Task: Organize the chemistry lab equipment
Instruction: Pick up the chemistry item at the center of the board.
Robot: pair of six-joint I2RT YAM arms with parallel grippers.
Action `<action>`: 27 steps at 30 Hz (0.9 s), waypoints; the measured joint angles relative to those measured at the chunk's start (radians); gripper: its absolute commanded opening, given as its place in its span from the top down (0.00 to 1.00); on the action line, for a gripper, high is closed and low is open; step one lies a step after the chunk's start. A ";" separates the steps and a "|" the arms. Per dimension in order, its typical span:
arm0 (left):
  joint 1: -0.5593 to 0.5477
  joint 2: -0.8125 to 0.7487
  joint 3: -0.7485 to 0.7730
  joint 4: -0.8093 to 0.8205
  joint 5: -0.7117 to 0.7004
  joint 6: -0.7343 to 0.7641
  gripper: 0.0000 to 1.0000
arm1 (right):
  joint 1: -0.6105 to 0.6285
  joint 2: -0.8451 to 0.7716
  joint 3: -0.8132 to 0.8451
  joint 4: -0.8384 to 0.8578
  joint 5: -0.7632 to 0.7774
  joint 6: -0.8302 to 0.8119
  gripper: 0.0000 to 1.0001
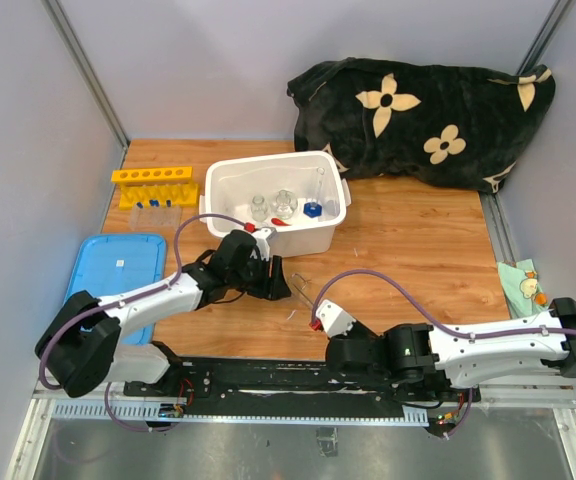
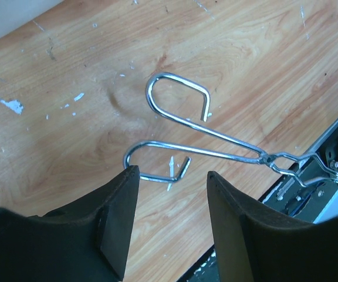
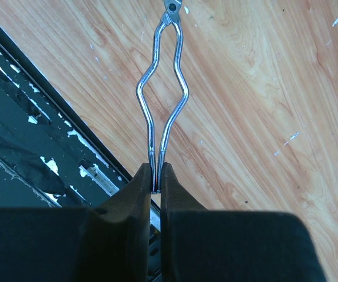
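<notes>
Metal tweezers (image 2: 216,132) are held above the wooden table (image 1: 408,270) near its front edge, with two looped ends and a pivot. My right gripper (image 3: 157,170) is shut on the tweezers' (image 3: 163,88) two handle ends at the table's edge. My left gripper (image 2: 172,173) is open and empty, just short of the nearer loop end. In the top view the left gripper (image 1: 276,284) and right gripper (image 1: 315,312) sit close together in front of the white bin (image 1: 230,196). The bin holds small glass beakers (image 1: 259,207), a flask (image 1: 285,201), a blue-based glass piece (image 1: 312,209) and a thin red-orange tool (image 1: 279,222).
A yellow holed tube rack (image 1: 153,178) stands at the back left with blue-capped tubes (image 1: 156,212) in front of it. The blue lid (image 1: 118,270) lies at the left edge. The black flower-patterned blanket (image 1: 418,120) fills the back right. A black rail (image 3: 34,135) runs along the front edge.
</notes>
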 measured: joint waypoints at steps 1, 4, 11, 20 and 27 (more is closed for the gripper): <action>0.000 0.005 -0.003 0.016 0.001 0.000 0.45 | 0.002 -0.010 0.004 -0.008 0.000 0.002 0.99; 0.000 0.010 -0.018 0.059 0.005 -0.001 0.46 | 0.013 -0.030 0.017 -0.022 0.008 0.010 0.99; 0.000 0.034 -0.053 0.174 0.019 -0.004 0.47 | 0.052 -0.018 0.036 -0.053 0.026 0.027 0.99; 0.034 0.042 -0.084 0.251 0.064 0.012 0.51 | 0.101 0.025 0.070 -0.102 0.052 0.061 0.99; 0.042 0.044 -0.085 0.251 0.076 0.027 0.51 | 0.106 0.013 0.071 -0.125 0.061 0.085 0.99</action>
